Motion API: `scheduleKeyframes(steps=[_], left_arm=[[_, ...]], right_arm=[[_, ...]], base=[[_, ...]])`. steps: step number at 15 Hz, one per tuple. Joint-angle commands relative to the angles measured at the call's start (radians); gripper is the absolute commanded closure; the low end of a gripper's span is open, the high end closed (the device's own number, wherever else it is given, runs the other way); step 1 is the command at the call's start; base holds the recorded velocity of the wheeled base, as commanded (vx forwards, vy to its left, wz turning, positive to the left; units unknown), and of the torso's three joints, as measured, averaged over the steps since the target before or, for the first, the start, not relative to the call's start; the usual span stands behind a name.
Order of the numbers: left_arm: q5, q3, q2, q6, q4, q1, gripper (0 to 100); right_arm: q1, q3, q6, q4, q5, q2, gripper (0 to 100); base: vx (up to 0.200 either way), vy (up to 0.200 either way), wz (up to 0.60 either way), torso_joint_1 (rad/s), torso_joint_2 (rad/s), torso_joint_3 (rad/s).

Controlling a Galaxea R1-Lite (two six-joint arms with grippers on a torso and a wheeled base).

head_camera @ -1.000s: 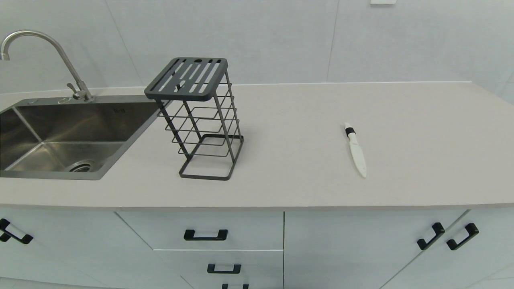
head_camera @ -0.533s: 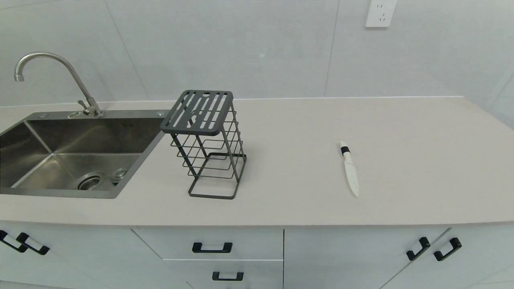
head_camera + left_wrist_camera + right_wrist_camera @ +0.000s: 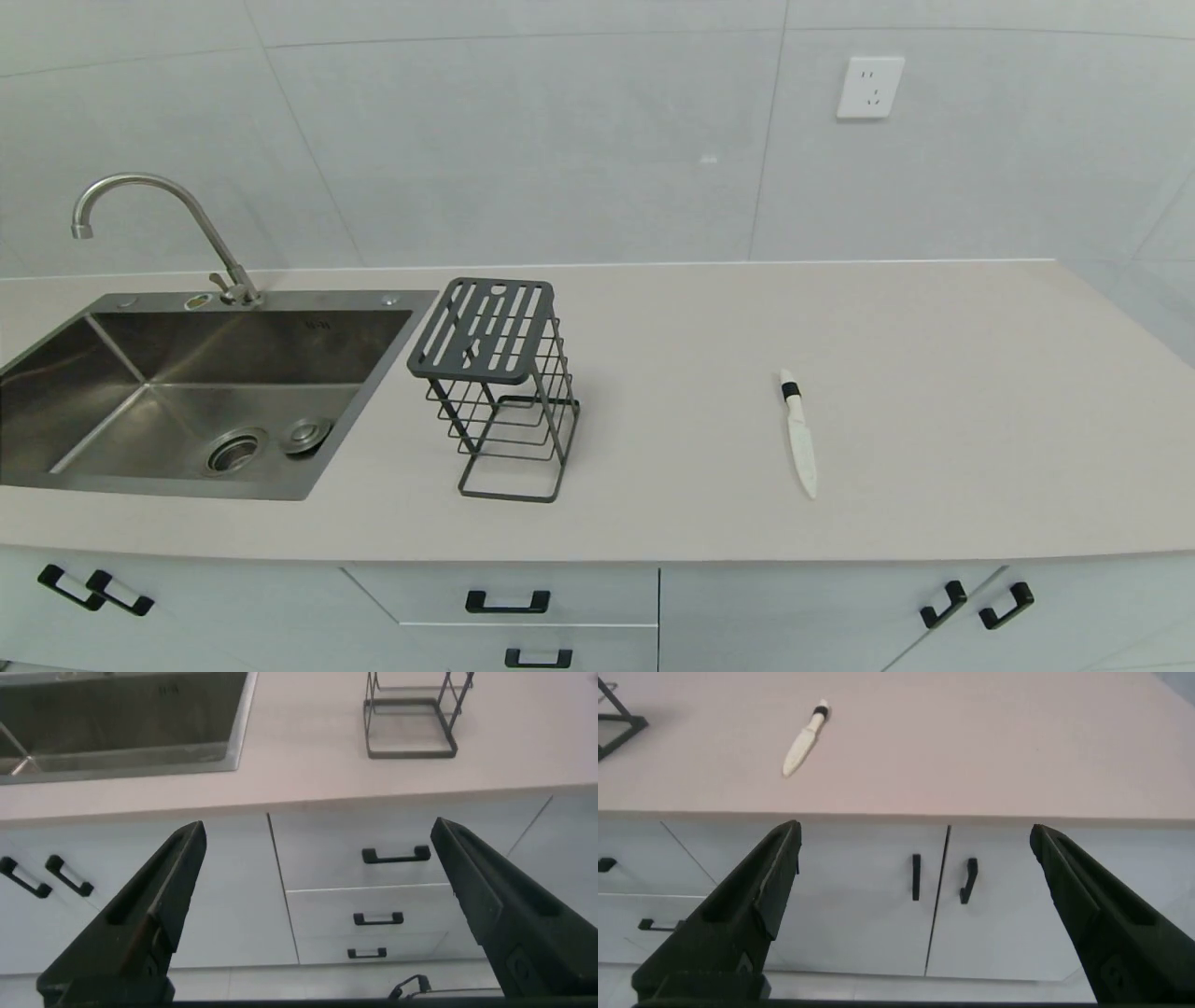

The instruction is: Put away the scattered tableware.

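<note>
Countertop: knife lies flat, well apart from the empty rack, not yet stowed; left gripper and right gripper spread wide, holding nothing.

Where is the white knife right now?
In the head view the white knife lies flat on the countertop, right of the wire rack and well apart from it.

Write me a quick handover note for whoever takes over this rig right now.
Left hand: open, empty, facing the drawers.
Right hand: open, empty, facing the cabinet doors.
White knife lies flat on the counter, right of the black wire rack, apart from it; rack stands by the sink.
Done: nothing put away. Left: grasp the knife, probably slot it into the rack.
</note>
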Motion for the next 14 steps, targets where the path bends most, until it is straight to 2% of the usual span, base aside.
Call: scheduleKeyframes(steps=[1,2,6,14], left_arm=[[0.001,0.0,0.001,-0.004,0.0,0.001,0],[0.001,0.0,0.001,-0.005,0.0,0.001,0],[0.001,0.0,0.001,-0.002,-0.001,0.001,0],[0.001,0.0,0.001,-0.009,-0.001,-0.001,0]], right_arm=[[0.0,0.0,0.0,0.0,0.001,0.001,0],[0.0,0.0,-0.002,0.0,0.001,0.001,0],[0.0,0.0,-0.002,0.0,0.001,0.001,0],[0.0,0.0,-0.002,0.0,0.001,0.001,0]], base=[[0.0,0.0,0.0,0.237,-0.47,-0.227],[0.0,0.0,0.0,0.222,-0.41,-0.203],[0.2,0.0,0.0,0.107,-0.21,-0.1],[0.0,0.0,0.0,0.0,0.0,0.0]])
